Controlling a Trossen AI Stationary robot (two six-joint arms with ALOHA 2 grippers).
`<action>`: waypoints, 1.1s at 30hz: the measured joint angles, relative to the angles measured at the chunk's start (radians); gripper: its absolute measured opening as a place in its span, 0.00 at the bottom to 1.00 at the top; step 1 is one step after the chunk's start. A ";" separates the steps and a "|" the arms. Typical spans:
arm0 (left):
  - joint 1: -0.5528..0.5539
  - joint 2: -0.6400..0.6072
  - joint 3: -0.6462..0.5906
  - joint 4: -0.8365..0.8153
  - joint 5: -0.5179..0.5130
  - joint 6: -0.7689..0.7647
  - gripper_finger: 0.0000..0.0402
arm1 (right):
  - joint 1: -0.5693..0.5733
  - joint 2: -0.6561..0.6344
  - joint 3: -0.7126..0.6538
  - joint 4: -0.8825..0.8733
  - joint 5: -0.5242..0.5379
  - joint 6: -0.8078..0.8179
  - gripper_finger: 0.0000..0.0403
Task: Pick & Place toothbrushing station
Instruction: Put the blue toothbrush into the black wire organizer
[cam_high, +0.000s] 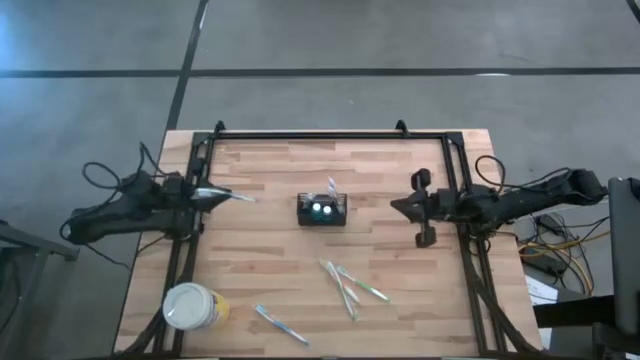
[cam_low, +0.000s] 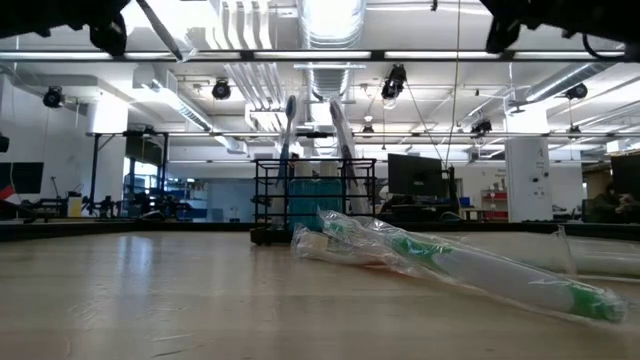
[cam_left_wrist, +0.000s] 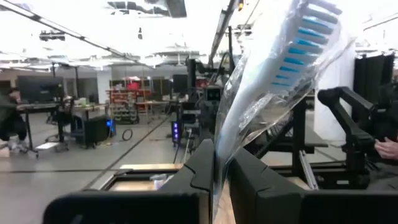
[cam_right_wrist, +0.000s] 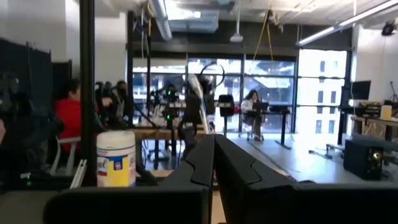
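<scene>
Left pincer (cam_high: 212, 194) pinches a wrapped toothbrush (cam_high: 232, 196) at the table's (cam_high: 270, 260) 9 o'clock edge; the toothbrushing station (cam_high: 322, 210) sits mid-table toward 12 o'clock, long axis across. Right pincer (cam_high: 400, 206), pressed together, waits opposite, slightly nearer.

The tabletop (cam_high: 280, 250) is pale jointed wood with a soft sheen, the caddy (cam_high: 322, 210) black wire mesh, the toothbrushes (cam_low: 450, 262) sealed in glossy crinkled clear plastic, and the left tool (cam_left_wrist: 221, 180) matt black.
</scene>
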 joint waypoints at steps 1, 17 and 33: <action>0.000 -0.017 -0.011 0.002 -0.006 -0.002 0.06 | 0.000 -0.011 -0.027 0.028 0.001 0.000 0.02; 0.000 -0.097 -0.142 0.000 -0.032 0.003 0.06 | 0.000 -0.035 -0.252 0.322 0.011 0.005 0.02; 0.000 -0.141 -0.248 0.038 -0.033 -0.014 0.06 | 0.000 0.040 -0.252 0.309 0.009 -0.011 0.02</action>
